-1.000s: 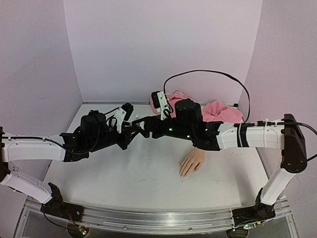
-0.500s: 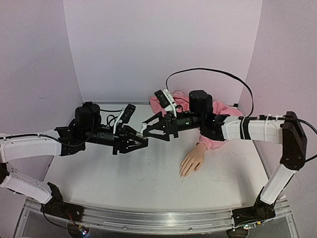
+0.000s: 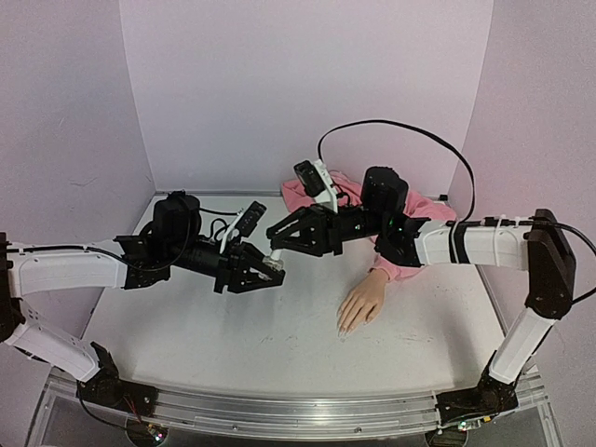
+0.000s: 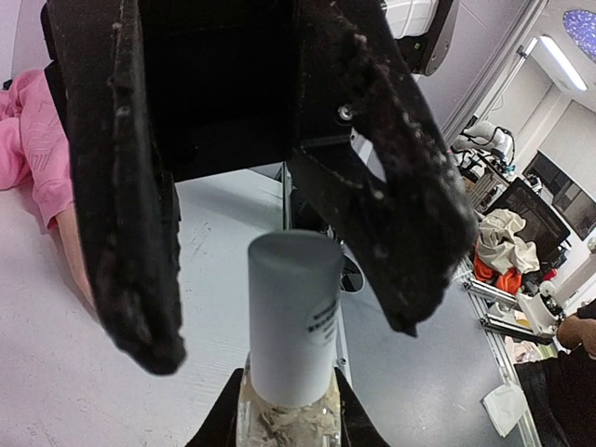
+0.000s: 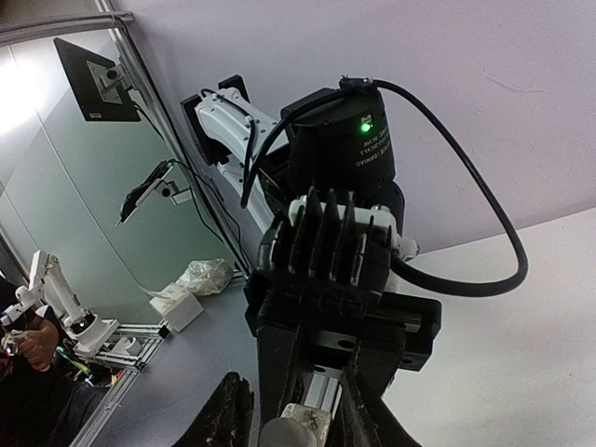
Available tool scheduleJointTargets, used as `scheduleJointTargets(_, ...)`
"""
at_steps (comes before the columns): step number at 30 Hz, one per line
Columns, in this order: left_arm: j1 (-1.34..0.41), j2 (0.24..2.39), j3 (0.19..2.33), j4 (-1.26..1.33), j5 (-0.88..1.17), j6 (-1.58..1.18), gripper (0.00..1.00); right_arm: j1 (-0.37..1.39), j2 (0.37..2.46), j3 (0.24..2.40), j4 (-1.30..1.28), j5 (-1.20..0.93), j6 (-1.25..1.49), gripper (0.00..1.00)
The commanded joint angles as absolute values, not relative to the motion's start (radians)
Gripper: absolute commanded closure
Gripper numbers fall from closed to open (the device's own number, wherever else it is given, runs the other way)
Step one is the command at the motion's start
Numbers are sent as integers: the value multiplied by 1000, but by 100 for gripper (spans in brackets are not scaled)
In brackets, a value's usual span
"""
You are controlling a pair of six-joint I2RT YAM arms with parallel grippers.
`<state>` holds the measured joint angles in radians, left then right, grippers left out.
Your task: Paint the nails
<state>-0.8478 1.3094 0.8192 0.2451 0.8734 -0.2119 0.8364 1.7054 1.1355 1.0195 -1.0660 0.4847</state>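
Observation:
My left gripper (image 3: 271,268) is shut on a small clear bottle (image 4: 289,414) with a white cap (image 4: 291,317), held upright over the table's middle. My right gripper (image 3: 277,244) reaches in from the right. Its black fingers (image 4: 126,233) straddle the cap with a gap on each side, so it is open. In the right wrist view the cap (image 5: 284,434) sits low between those jaws. The beige mannequin hand (image 3: 361,303) lies palm down to the right, its nails (image 3: 343,326) at the near fingertips, too small to make out.
A pink hoodie sleeve (image 3: 410,212) bunches at the back right behind the hand. A black cable (image 3: 400,135) loops above the right arm. Pale walls enclose the white table (image 3: 233,335) at the back and on both sides.
The right gripper is still at the bottle's cap and its jaws are still open around it. The left gripper, still holding the bottle, has shifted a little right and nearer.

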Motion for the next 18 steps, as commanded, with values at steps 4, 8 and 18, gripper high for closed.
scheduleJointTargets(4, -847, 1299, 882, 305, 905, -217, 100, 846, 1717, 1131, 1126, -1129, 503, 65)
scheduleJointTargets(8, -847, 1306, 888, 305, 906, -218, 100, 847, 1717, 1129, 1129, -1134, 500, 72)
scheduleJointTargets(18, -847, 1191, 802, 288, 240, -122, 100, 863, 1747, 1113, 1119, -964, 515, 100)
